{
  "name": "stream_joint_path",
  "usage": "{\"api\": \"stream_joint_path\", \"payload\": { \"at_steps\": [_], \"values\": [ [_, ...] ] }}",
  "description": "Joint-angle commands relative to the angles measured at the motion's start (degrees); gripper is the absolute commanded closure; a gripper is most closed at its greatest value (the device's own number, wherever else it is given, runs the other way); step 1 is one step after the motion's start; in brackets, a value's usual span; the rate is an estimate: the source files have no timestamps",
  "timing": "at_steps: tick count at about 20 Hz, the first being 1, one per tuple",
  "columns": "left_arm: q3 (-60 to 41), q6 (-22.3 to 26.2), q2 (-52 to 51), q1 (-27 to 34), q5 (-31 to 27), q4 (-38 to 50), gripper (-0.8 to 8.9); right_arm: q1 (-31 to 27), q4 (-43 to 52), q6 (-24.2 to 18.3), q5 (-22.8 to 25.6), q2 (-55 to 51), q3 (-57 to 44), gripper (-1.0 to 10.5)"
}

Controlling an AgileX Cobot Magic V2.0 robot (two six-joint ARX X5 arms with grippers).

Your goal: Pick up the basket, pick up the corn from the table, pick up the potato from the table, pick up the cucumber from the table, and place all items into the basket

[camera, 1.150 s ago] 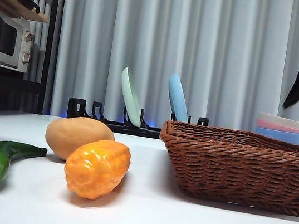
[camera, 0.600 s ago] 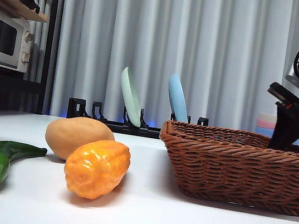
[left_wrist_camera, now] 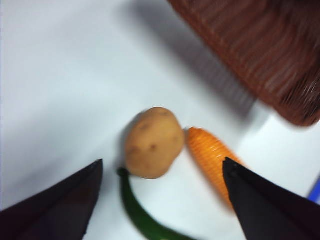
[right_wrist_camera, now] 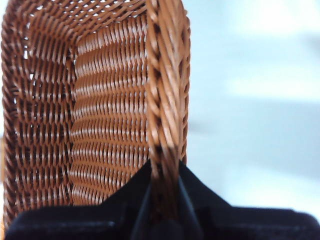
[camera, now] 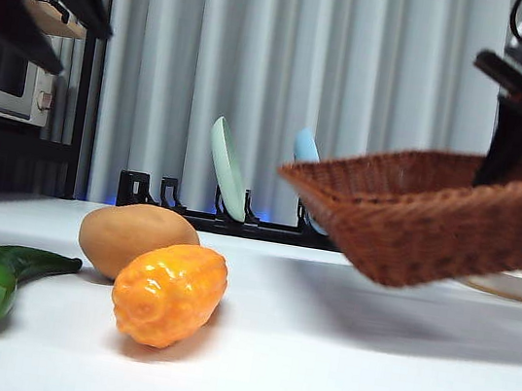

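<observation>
Right gripper (right_wrist_camera: 164, 200) clamped on basket (camera: 435, 217) rim; basket airborne, tilted, right side of scene, clear of table (camera: 334, 364). Left gripper (left_wrist_camera: 162, 200) jaws apart, hovering above potato (left_wrist_camera: 154, 142), corn (left_wrist_camera: 212, 155), cucumber (left_wrist_camera: 142, 215) at near left. Step: basket pickup done. Next, likely: left gripper descends, closes on one vegetable.
</observation>
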Motion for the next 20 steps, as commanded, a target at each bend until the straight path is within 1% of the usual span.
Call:
{"api": "stream_joint_path", "payload": {
  "at_steps": [1,2,4,7,8,12,16,17,18,19,20],
  "values": [
    [4.35,10.12,4.79,-3.87,-4.33,-2.47,3.94,0.0,0.31,-0.28,-3.98,-0.61,1.86,9.6],
    [6.58,11.54,7.74,-5.55,-4.31,-4.81,3.95,-0.02,0.33,-0.35,-5.77,-0.61,2.34,9.6],
    [8.87,11.82,12.87,-8.09,-4.59,-6.49,3.94,-0.02,0.31,-0.55,-6.27,-0.76,2.69,9.6],
    [9.31,12.96,19.98,-11.52,-10.75,-6.21,3.94,0.0,0.28,-0.94,-6.29,-0.83,2.69,9.6],
    [9.31,13.27,21.86,-12.11,-11.34,-5.75,3.94,-0.02,0.31,-1.07,-6.29,-0.83,2.69,9.6],
    [9.31,13.22,27.69,-13.03,-11.61,-0.59,3.95,-0.28,0.31,-1.81,-6.29,-0.83,2.69,9.6],
    [9.31,13.25,30.91,-13.03,-11.56,0.17,3.99,-0.39,0.31,-1.81,-6.27,-0.83,2.69,9.6],
    [9.31,13.27,30.93,-13.03,-11.56,0.72,4.12,-0.39,0.31,-1.79,-6.29,-0.83,2.69,9.6],
    [9.31,13.27,30.93,-13.07,-11.58,1.4,4.79,-0.39,0.31,-1.79,-6.27,-0.83,2.69,9.6],
    [9.33,13.27,30.88,-13.29,-11.65,1.9,7.02,-0.37,0.33,-1.79,-6.29,-0.83,2.69,9.6],
    [9.33,13.22,30.86,-13.35,-11.74,2.05,8.11,-0.37,0.33,-1.75,-6.29,-0.83,2.69,9.6]
  ]
}}
